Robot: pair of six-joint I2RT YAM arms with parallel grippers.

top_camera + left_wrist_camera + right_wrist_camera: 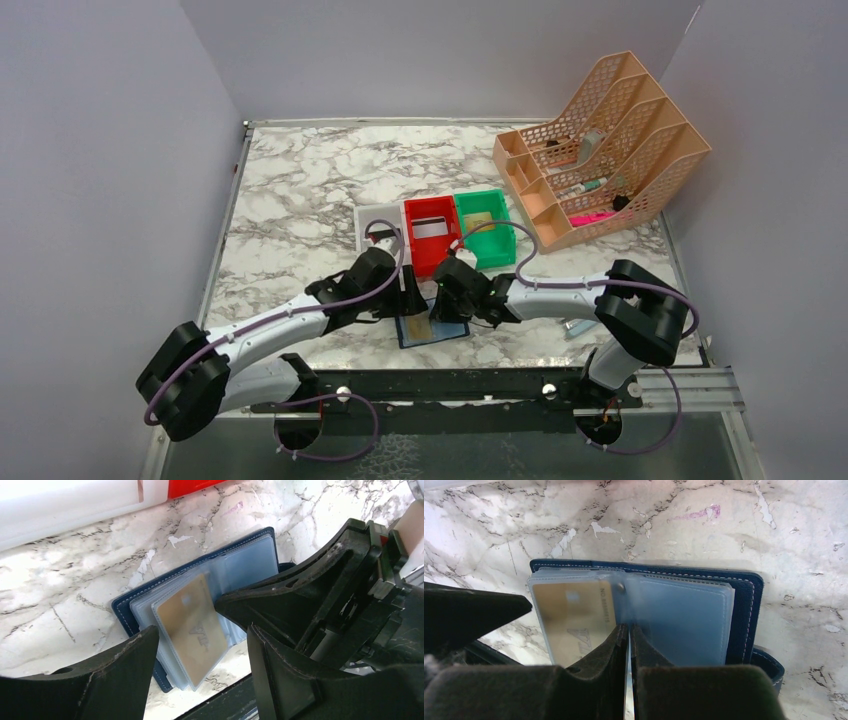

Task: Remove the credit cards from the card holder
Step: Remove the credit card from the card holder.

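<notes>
The navy card holder [449, 333] lies open near the table's front edge, its clear sleeves fanned out; it also shows in the left wrist view [125, 611] and the right wrist view [744, 605]. A gold credit card [415, 327] sits inside the left sleeve [192, 625] [569, 612]. Other cards are in the red and green bins. My left gripper [405, 300] is open, its jaws straddling the gold card just above it [200, 630]. My right gripper [440, 312] is shut, its tips at the holder's middle fold [629, 626].
White [380, 222], red [430, 235] and green [485, 228] bins stand just behind the holder. A peach mesh organiser [600, 150] is at the back right. A small silver-blue object [578, 326] lies under the right arm. A black rail [450, 385] runs along the front edge.
</notes>
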